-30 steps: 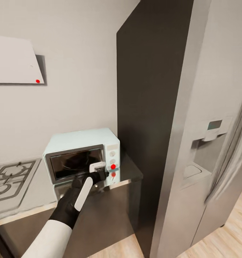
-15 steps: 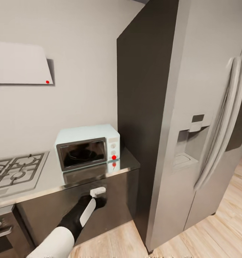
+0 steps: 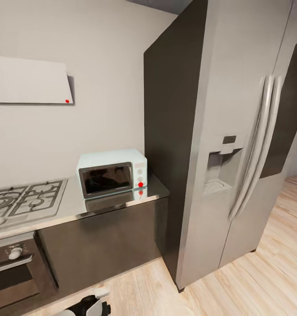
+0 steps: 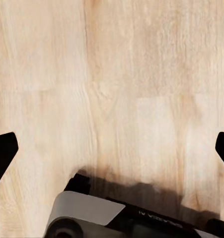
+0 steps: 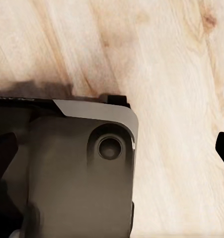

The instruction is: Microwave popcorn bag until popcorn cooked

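Pale mint-blue microwave (image 3: 112,172) with dark glass door shut sits on the grey brushed-metal counter (image 3: 74,206) beside a tall steel fridge (image 3: 236,140) — both pincers spread apart over pale wooden floor (image 4: 141,89).

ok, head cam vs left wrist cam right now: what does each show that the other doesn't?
Head view only: the microwave, door closed, on the countertop beside the gas hob, with the hood above, the fridge to the right and the built-in oven below.

Left wrist view only: the open left gripper, its dark fingertips at the frame edges, above the robot's base.

Both: the light wooden floor.
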Tool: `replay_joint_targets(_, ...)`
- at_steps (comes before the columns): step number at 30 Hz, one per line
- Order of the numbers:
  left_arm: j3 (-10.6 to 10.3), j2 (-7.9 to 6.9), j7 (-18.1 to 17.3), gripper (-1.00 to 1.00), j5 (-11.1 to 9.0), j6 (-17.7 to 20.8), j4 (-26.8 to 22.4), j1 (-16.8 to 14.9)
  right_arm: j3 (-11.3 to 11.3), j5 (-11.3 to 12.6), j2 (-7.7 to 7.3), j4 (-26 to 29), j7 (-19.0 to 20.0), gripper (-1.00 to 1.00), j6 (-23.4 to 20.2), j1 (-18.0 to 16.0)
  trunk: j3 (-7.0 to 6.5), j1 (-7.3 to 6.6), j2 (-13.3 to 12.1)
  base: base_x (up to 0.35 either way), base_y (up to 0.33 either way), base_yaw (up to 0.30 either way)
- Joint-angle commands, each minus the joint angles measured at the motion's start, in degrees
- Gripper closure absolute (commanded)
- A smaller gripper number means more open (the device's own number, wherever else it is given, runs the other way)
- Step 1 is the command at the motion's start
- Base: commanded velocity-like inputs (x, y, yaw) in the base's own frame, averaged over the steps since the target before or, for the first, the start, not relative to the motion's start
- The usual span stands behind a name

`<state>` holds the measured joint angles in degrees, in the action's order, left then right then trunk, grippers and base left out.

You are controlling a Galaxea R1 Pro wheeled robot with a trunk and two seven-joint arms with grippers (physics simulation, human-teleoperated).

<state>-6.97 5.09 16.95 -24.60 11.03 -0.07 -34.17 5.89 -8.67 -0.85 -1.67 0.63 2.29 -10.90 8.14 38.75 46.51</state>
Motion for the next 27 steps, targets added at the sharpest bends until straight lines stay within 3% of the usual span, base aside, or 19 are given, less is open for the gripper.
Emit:
replay_joint_targets(1,-0.50,-0.77,0.20,-1.00,-0.44,0.17,0.03,1.52,0.46,-0.61,-0.03,-0.18,0.07,-1.00,0.25,-0.09,0.08,-0.01,0.07,-0.098,0.000,0.000)
replay_joint_targets(3,-0.50,-2.22,0.16,-1.00,-0.41,0.00,0.06,4.78,0.44,-0.64,-0.03,-0.18,0.08,-1.00,0.25,-0.09,0.08,-0.01,0.07,-0.038,0.000,0.000)
replay_joint_targets(4,-0.50,-3.92,-1.83,-1.00,-0.48,-1.97,0.07,8.66,0.44,-0.64,-0.07,-0.15,0.08,-1.00,0.24,-0.09,0.08,-0.01,0.07,-0.005,0.000,0.000)
replay_joint_targets(8,-0.50,-5.78,-10.88,-1.00,-0.61,-5.66,0.07,14.09,0.44,-0.59,-0.09,-0.16,0.00,-1.00,0.21,-0.09,0.08,-0.01,0.07,-0.001,0.000,0.000)
replay_joint_targets(10,-0.49,-6.22,-12.07,-1.00,-0.62,-8.19,0.07,16.35,0.44,-0.57,-0.11,-0.16,-0.01,-1.00,0.24,-0.09,0.08,-0.01,0.07,0.000,0.000,0.000)
replay_joint_targets(12,-0.50,-7.14,-13.08,-1.00,-0.62,-13.11,0.07,18.78,0.44,-0.50,-0.11,-0.17,-0.01,-1.00,0.27,-0.09,0.08,-0.01,0.07,0.000,0.000,0.000)
replay_joint_targets(16,-0.50,-7.59,-14.33,-1.00,-0.62,-15.49,0.07,19.65,0.44,-0.47,-0.06,-0.18,-0.01,-1.00,0.38,-0.09,0.08,-0.01,0.07,0.000,0.000,0.000)
replay_joint_targets(21,-0.20,-6.85,-14.19,-1.00,-0.62,-15.68,0.07,19.75,0.40,-0.47,0.07,-0.18,-0.07,-1.00,0.35,-0.09,0.08,-0.01,0.07,0.000,0.000,0.006)
replay_joint_targets(27,-0.35,-6.87,-13.86,-1.00,-0.37,-16.13,0.00,19.75,0.39,-0.55,-0.02,-0.15,-0.10,-1.00,0.44,-0.09,0.08,-0.01,0.07,0.000,0.000,0.225)
